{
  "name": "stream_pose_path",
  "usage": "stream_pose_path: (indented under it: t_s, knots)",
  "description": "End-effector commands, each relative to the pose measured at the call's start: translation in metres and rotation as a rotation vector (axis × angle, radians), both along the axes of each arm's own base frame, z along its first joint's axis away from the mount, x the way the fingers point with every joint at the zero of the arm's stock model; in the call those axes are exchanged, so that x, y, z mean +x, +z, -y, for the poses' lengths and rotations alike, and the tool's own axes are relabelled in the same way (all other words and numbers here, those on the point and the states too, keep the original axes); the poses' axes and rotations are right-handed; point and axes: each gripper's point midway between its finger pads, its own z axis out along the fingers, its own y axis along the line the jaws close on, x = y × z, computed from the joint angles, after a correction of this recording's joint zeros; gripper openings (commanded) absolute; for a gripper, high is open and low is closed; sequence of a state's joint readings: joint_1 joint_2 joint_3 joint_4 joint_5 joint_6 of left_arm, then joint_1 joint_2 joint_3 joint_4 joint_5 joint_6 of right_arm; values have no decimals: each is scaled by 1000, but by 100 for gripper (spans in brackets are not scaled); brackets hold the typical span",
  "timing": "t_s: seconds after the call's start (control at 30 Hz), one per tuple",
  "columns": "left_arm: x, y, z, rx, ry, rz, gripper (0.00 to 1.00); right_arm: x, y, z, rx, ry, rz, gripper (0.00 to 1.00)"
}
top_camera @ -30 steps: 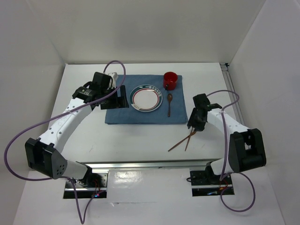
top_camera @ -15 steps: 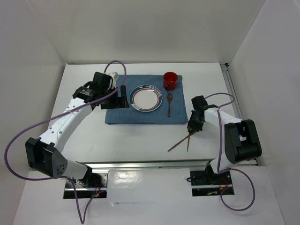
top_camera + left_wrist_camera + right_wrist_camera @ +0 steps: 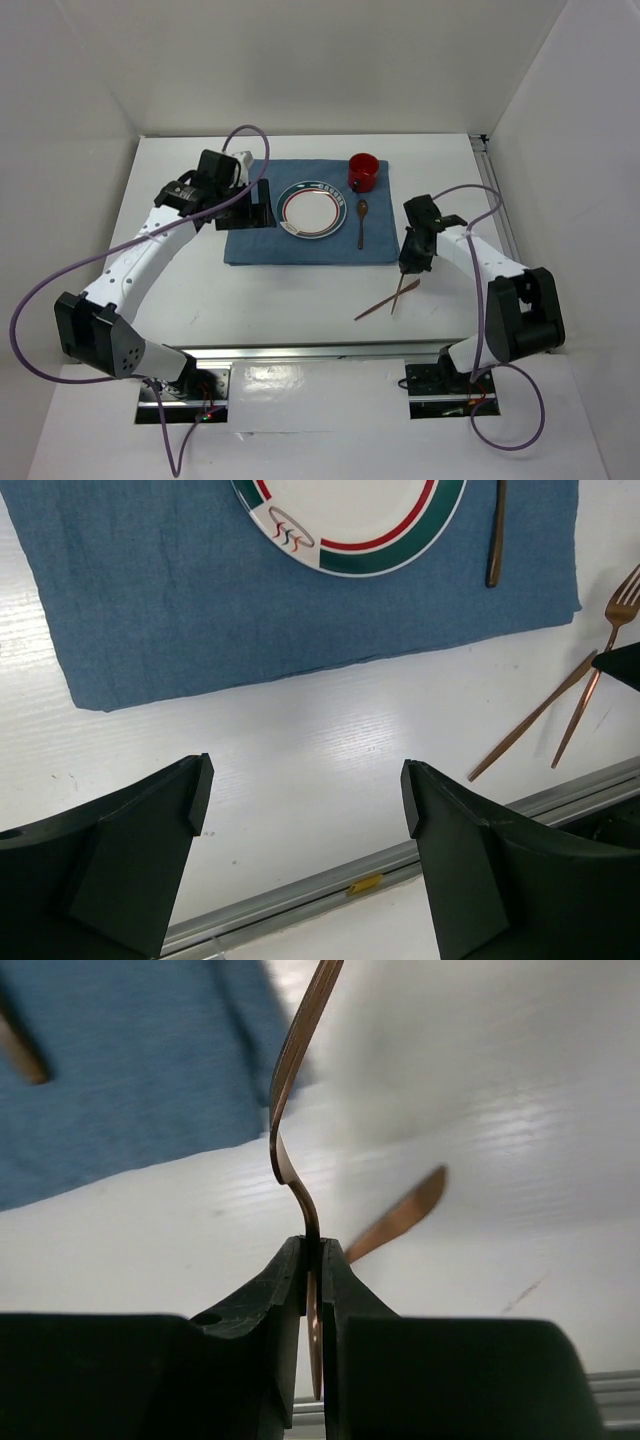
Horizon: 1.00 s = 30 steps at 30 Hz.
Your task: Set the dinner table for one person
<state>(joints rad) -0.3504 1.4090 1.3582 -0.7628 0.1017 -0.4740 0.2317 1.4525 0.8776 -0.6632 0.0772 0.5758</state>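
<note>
Though laid with mat (image 3: 250, 245), plate (image 3: 310, 209), spoon (image 3: 361, 222) and cup (image 3: 364, 171) toward the far edge of the worktop (image 3: 200, 290), lacks fork (image 3: 297, 1055) and knife (image 3: 375, 308) in place: right gripper (image 3: 312, 1250) clenched on fork near right edge, left gripper (image 3: 305, 780) spread, empty.

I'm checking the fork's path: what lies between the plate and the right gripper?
The spoon, lying on the blue placemat, sits between the plate and the right gripper, which clamps the fork. The top external view shows it.
</note>
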Motion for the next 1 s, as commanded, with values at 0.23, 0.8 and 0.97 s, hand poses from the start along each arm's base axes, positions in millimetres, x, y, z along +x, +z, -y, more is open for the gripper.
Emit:
stream_pose_path:
  t_s: [0.23, 0.8, 0.97]
  knots:
    - [14, 56, -21, 52, 167, 76, 96, 55, 104, -128, 181, 247, 244, 0]
    - [-33, 95, -82, -77, 597, 231, 100, 195, 94, -370, 384, 541, 426, 0]
    - [-41, 95, -80, -102, 581, 238, 100, 212, 78, -381, 418, 527, 453, 0]
